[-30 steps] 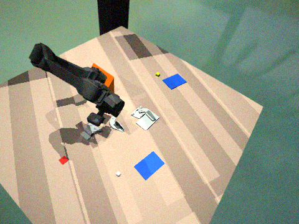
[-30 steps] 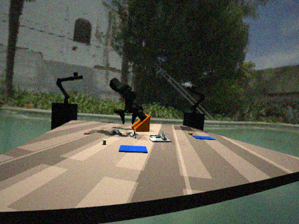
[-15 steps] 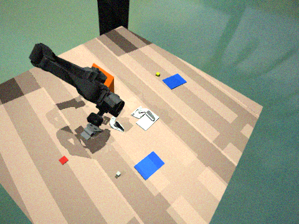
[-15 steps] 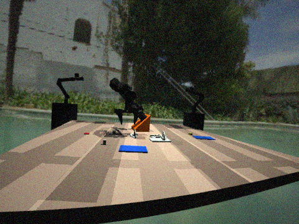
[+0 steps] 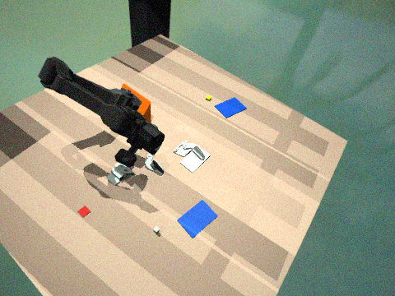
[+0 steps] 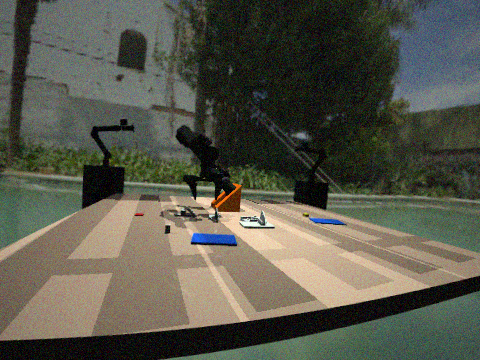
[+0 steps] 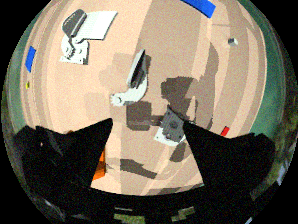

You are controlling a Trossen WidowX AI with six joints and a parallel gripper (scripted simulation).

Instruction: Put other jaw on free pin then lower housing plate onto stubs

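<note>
The white base (image 5: 192, 164) (image 6: 256, 226) (image 7: 102, 25) lies on the table with one grey-padded jaw (image 5: 197, 151) (image 6: 263, 218) (image 7: 75, 22) on it. The free pin is too small to make out surely. The other jaw (image 5: 154, 166) (image 6: 215, 216) (image 7: 138, 82) lies loose on the table, apart from the base. The grey and white housing plate (image 5: 120, 173) (image 6: 185, 212) (image 7: 172, 126) lies on the loose jaw's far side from the base. My gripper (image 5: 139, 152) (image 6: 206, 199) (image 7: 148, 123) is wide open and empty, above the table near the loose jaw and plate.
An orange block (image 5: 144, 108) (image 6: 231, 201) (image 7: 100, 167) stands near the arm. Two blue mats lie around, one (image 5: 197, 219) (image 6: 214, 239) near a small pale cube (image 5: 156, 230) (image 7: 232, 41), one (image 5: 230, 107) near a yellow cube (image 5: 208, 98). A red square (image 5: 84, 211) (image 7: 225, 131) lies beyond the plate.
</note>
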